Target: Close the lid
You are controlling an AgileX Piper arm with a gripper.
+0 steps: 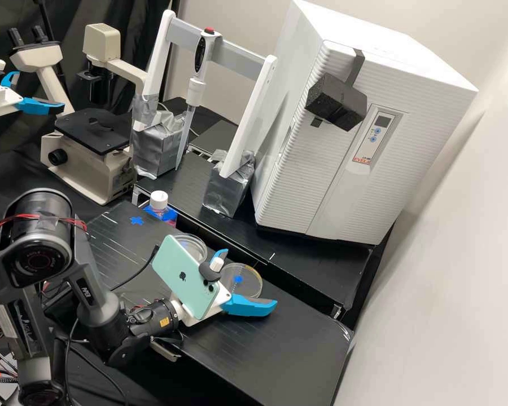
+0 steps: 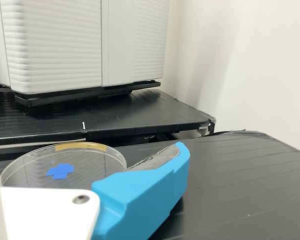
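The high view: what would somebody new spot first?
Probably the mint-green phone mounted at the gripper, whose bright blue fingers spread near a clear, round lid on the bench. Next, perhaps, the big white cabinet at the back right, with a black block on its front.

open bench [image 1: 299, 349] beside clear round dish [image 1: 250, 288], raised shelf [image 1: 322, 262] behind, pale wall [image 1: 434, 293] alongside

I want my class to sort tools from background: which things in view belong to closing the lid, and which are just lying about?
Belong to the job:
- clear round lid, seemingly, with yellow tape
- clear dish, partly hidden
- gripper

Just lying about:
- white-capped bottle
- microscope
- pipette
- white cabinet
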